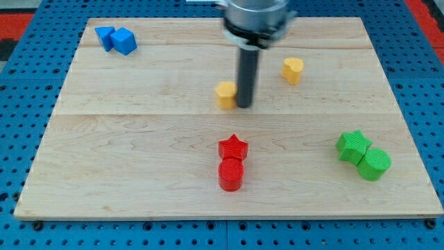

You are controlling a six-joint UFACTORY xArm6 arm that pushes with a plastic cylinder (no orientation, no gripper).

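Observation:
My tip rests on the wooden board just right of a yellow block, touching or nearly touching its right side. A second yellow block lies further toward the view's upper right. Below the tip, near the view's bottom centre, a red star block sits against a red cylinder. The dark rod rises from the tip to the arm's metal end at the view's top.
Two blue blocks sit together at the board's top left corner. A green star and a green cylinder touch each other at the right edge. The wooden board lies on a blue perforated table.

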